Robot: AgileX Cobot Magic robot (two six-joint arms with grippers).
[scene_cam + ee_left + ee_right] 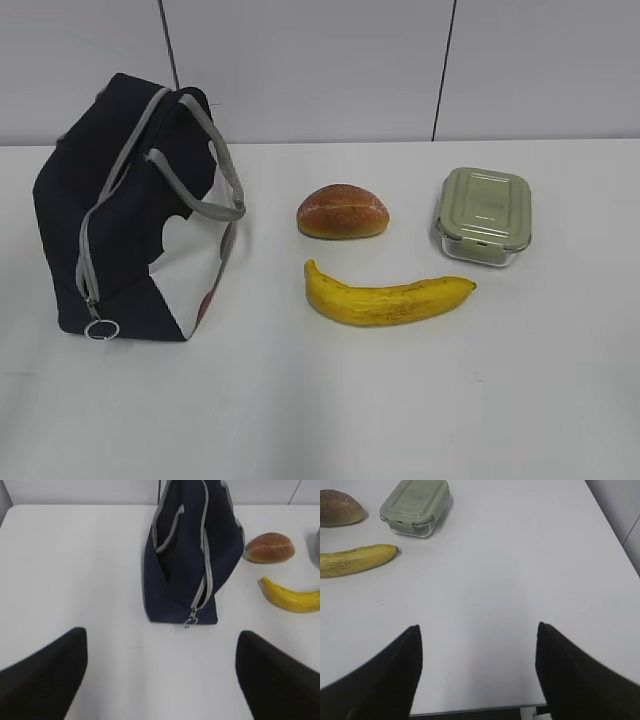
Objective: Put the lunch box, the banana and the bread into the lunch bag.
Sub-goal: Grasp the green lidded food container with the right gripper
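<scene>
Navy fabric lunch bag (130,215) stands upright at the left of the white worktop (400,400), zipper run down its near face, at least partly open, metal ring pull (102,329) resting low by the base. Grey strap handles (215,165) flop toward the right side. White side panel partly seen, with a reddish mark near the bottom, too small to read. Bag's interior hidden.

Bread (343,211) sits right of the bag, apart from it. Banana (385,298) lies just in front of the bread, not touching, dark tip pointing right. Lunch box (484,215) stands right of the bread, green lid on; contents cannot be made out through the glass wall.

Neither arm shows in the exterior view. Left pincer (160,677): two dark fingers at the bottom corners of its wrist view, set wide apart, nothing between them, bare worktop beneath, the bag ahead. Finger bases cut off by the frame. Bag top is cropped in that view, and only a sliver of the lunch box shows at the right edge.

Right pincer (477,672): fingers likewise spread, empty, over the worktop near its front edge. Bread and banana are cut off at the left of that view.
</scene>
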